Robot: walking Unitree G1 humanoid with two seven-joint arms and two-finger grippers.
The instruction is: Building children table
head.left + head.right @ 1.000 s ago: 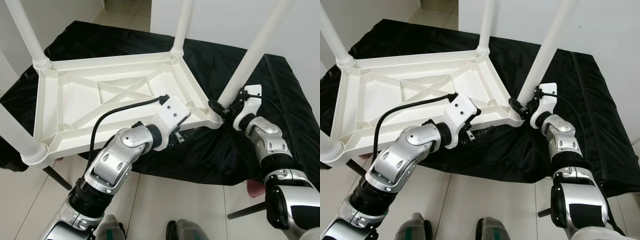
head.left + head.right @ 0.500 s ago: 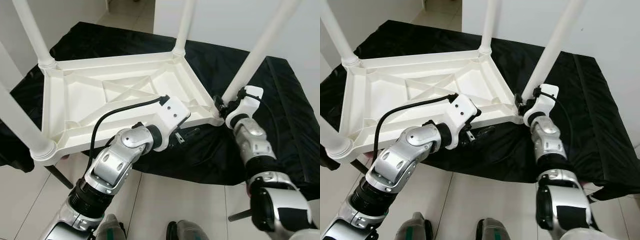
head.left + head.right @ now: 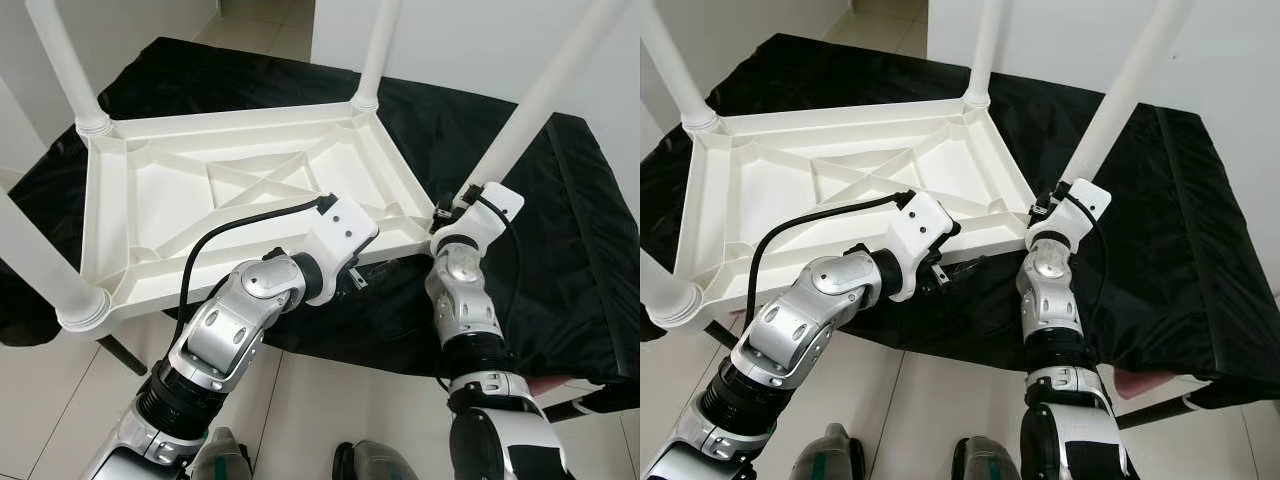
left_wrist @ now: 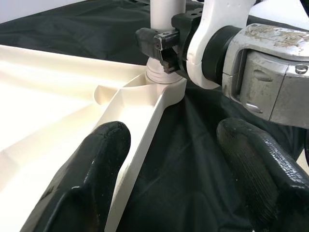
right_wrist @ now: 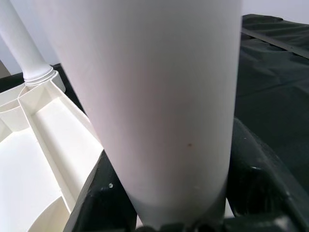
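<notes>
Four legs up; right tool (image 4: 166, 41) clamps the near leg (image 3: 545, 95) at its base, left tool (image 4: 178, 179) wide at tabletop (image 3: 230, 190) rim. Risk: twisting could unseat it.

A black cloth (image 3: 560, 230) drapes the work surface, above pale floor tiles (image 3: 60, 400), beside white walls (image 3: 1230, 60).

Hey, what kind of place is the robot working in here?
Probably a room in a home: pale tiled floor, plain white walls, and an upturned white children's table on a black-draped surface.
</notes>
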